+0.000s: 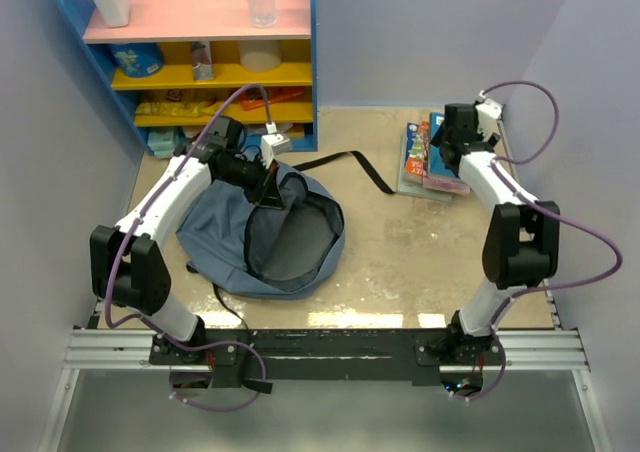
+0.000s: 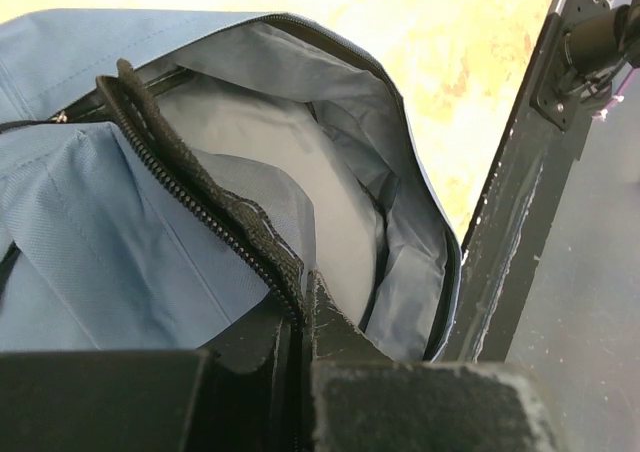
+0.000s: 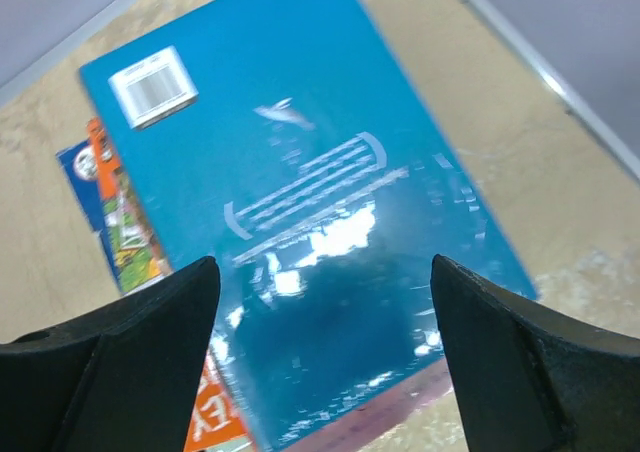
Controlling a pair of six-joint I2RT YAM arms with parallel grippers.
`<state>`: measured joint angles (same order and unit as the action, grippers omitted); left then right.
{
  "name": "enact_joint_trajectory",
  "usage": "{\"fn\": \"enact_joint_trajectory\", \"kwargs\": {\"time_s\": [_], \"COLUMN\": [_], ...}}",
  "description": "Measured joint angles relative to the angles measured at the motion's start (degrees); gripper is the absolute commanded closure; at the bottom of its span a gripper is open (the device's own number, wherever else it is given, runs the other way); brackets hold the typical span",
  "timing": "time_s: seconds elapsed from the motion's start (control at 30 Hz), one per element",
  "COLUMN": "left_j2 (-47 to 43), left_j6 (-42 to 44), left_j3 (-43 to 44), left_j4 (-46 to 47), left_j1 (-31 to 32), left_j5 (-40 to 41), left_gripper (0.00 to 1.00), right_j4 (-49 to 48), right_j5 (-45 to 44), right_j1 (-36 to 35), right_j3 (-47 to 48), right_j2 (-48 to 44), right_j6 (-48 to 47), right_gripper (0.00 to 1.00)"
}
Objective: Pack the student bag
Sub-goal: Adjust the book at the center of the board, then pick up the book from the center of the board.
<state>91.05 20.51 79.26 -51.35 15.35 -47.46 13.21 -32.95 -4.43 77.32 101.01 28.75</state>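
The student bag (image 1: 262, 234) lies on the left half of the bench (image 1: 420, 262), mouth up. The left end effector (image 2: 300, 302) is clamped on the bag's zipper edge (image 2: 200, 202) and holds that flap lifted, apparently so the grey-lined compartment gapes for loading. That arm reaches forward over the bag, elbow raised, wrist tipped down. The right end effector (image 3: 320, 302) hangs over a teal book (image 3: 300, 172) topping a stack of books (image 1: 425, 167) at the far right, jaws spread wide with nothing between them, likely lining up a pick. Its arm stretches forward, wrist pointing down.
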Motion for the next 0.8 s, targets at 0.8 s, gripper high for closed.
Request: {"fn": "enact_joint_trajectory", "kwargs": {"time_s": [0.8], "left_j2": [-0.5], "left_j6": [0.1], "left_j3": [-1.4], "left_j4": [-0.1], "left_j1": [-0.1], "left_j5": [-0.4], "left_gripper": [1.00], "right_j4": [-16.8], "right_j5": [30.8], "right_j1": [25.2], "right_j3": [-19.2], "right_j2": [-3.6], "right_j6": [13.9], "right_gripper": [0.13]}}
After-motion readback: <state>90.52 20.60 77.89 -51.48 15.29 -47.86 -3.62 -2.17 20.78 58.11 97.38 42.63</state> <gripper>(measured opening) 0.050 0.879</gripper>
